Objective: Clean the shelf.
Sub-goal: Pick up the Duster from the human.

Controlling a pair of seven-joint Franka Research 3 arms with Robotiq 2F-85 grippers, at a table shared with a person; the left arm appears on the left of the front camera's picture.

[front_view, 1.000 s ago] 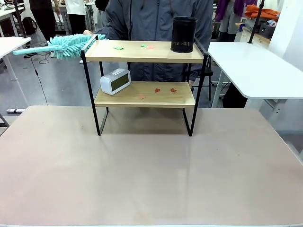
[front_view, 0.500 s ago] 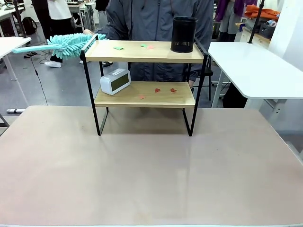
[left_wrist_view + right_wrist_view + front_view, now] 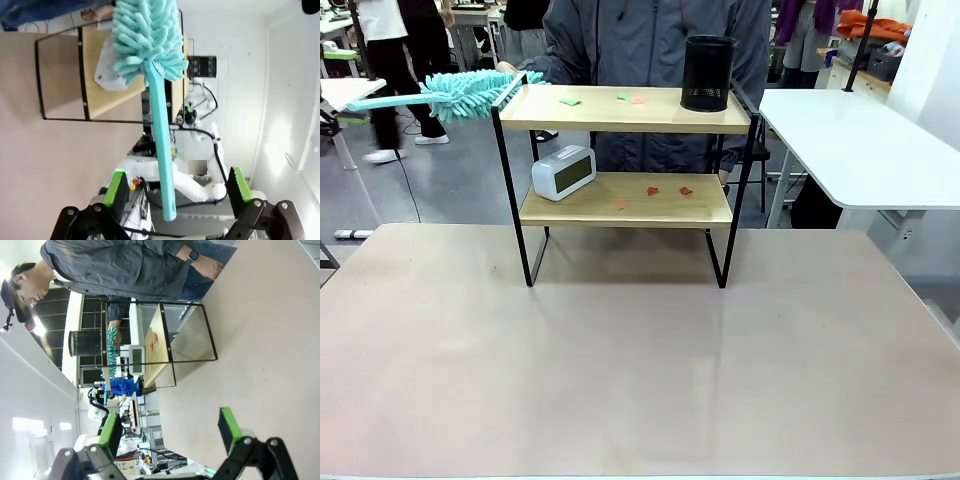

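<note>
Left gripper (image 3: 176,180) jaws stand wide around the teal duster (image 3: 160,150) handle, not clamping it; right gripper (image 3: 170,431) gapes empty above the table (image 3: 620,380). The shelf (image 3: 625,108) stands on the far half, long axis left-right, open front facing near. Closing off-centre could drop the duster; a hard sweep could topple the black cup (image 3: 708,72).

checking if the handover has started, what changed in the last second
The duster stayed beside the top left corner of the shelf. No grasp or release shows. The clock, black holder and paper scraps stayed put.
</note>
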